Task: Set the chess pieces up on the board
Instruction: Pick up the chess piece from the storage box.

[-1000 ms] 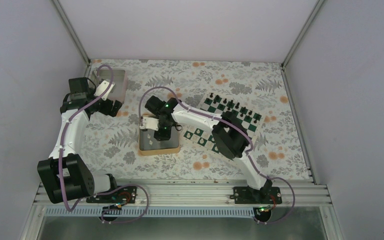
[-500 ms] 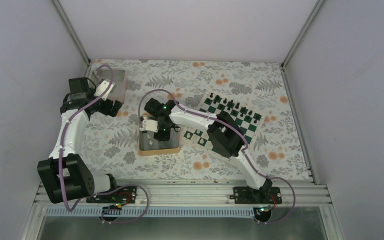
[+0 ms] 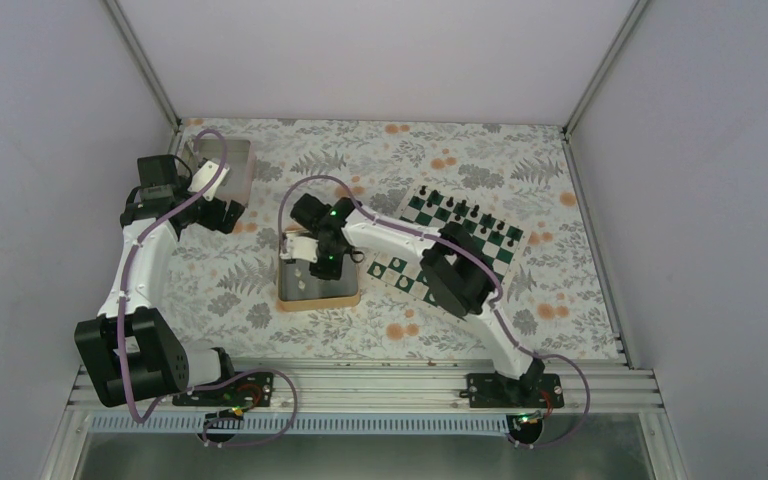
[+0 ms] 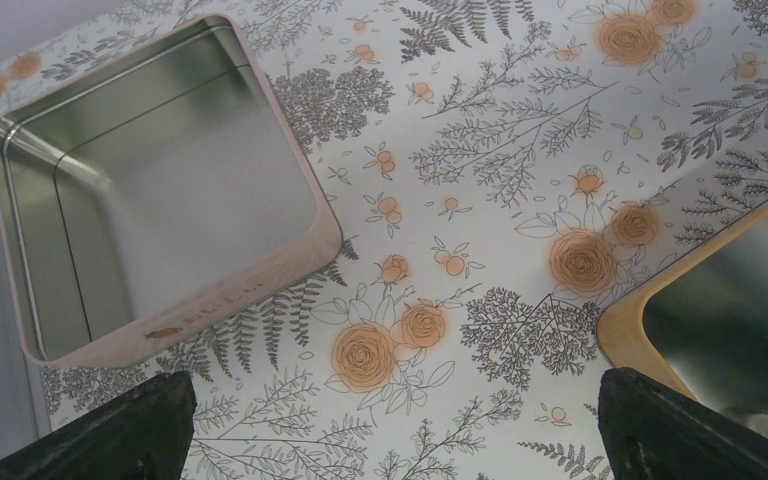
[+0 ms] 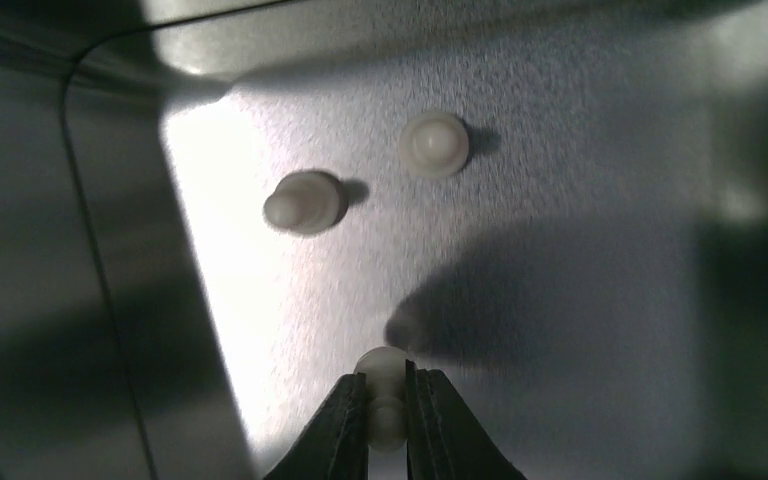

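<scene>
Right wrist view settles the matter: the right gripper (image 5: 385, 388) has its fingers pressed in on a cream chess piece (image 5: 382, 364), the rounded head showing just past the fingertips and the body caught in the narrow gap between them. The piece's long axis appears to run in line with the fingers rather than across them, so it should come straight up out of the tin (image 5: 20, 250) without tipping. Whether it has left the tin's floor cannot be told; its shadow falls on the metal close beside it.

Two other cream pieces (image 5: 305, 202) stand on the tin's floor beyond the fingertips, apart from the held one and from each other.

From above, the board (image 3: 508, 247) lies just to the right of the tin, on the same side as the right arm's base. The coming move is judged to be a lift and a short carry rightward from the tin.

On the tin's other side, the left gripper (image 4: 390, 445) hangs with its fingers spread wide and nothing between them, near the pinkish tray (image 4: 260, 282), so the right arm is the nearer one.
</scene>
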Robot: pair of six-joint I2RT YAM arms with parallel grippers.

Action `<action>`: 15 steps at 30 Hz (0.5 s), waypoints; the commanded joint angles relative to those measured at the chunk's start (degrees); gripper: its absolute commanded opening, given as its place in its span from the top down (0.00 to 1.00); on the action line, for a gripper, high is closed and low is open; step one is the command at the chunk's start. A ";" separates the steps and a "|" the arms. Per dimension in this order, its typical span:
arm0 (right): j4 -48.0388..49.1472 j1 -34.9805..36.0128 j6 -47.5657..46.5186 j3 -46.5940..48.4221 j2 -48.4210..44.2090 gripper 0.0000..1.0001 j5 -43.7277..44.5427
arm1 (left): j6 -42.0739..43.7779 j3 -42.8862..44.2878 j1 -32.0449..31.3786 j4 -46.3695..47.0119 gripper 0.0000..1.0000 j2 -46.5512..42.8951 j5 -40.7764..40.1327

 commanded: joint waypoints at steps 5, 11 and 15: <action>-2.01 -3.81 1.55 -5.43 -15.94 0.89 1.74 | 0.58 0.19 0.28 0.51 0.00 -1.00 1.16; -2.96 -8.16 3.05 -12.10 -26.95 0.89 3.91 | 0.68 0.52 0.22 0.36 0.00 -0.89 1.07; -1.99 -13.01 3.48 -21.79 -33.36 0.89 5.28 | 0.59 0.63 0.26 0.21 0.00 -0.96 1.07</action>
